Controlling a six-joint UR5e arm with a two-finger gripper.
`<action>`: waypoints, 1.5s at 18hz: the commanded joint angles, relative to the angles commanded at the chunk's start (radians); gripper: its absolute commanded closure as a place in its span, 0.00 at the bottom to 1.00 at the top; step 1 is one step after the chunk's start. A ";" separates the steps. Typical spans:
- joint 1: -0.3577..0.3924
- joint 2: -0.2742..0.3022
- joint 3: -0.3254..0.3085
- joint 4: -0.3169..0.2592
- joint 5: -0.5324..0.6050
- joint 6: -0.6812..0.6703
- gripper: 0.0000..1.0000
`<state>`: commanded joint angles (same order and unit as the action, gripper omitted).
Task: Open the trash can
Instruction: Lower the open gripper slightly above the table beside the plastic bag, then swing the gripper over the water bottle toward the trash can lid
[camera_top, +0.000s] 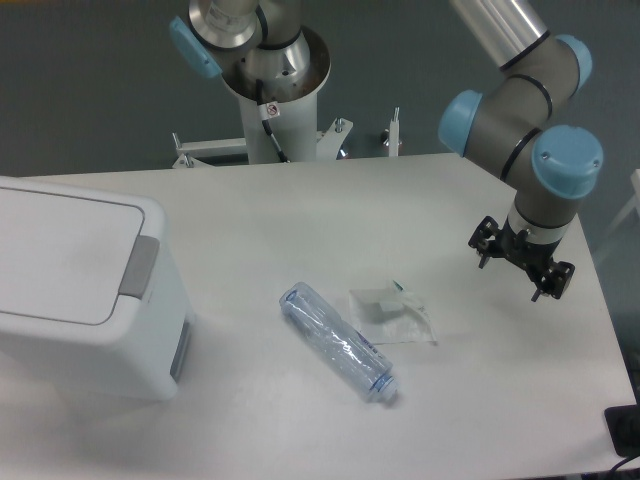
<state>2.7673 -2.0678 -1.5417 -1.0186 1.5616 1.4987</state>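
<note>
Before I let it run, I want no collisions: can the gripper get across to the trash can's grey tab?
Probably yes. The gripper is at the table's right side, the tab far left; the bottle between them lies flat and low.

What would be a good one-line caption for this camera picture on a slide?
Robot arm's gripper hovers at the table's right side, far from the closed white trash can; a clear bottle lies between them.

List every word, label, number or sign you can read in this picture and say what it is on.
None can be read.
A small sticker with a red mark on the robot's base column: too small to read.
The clear bottle: no legible label.
The trash can and its grey push tab: no print seen.
</note>
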 joint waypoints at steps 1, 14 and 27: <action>0.000 -0.002 0.000 0.000 0.000 0.000 0.00; -0.028 0.009 0.057 -0.046 -0.058 -0.211 0.00; -0.169 0.083 0.152 -0.109 -0.256 -0.730 0.00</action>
<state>2.5987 -1.9851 -1.3898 -1.1275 1.3056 0.7688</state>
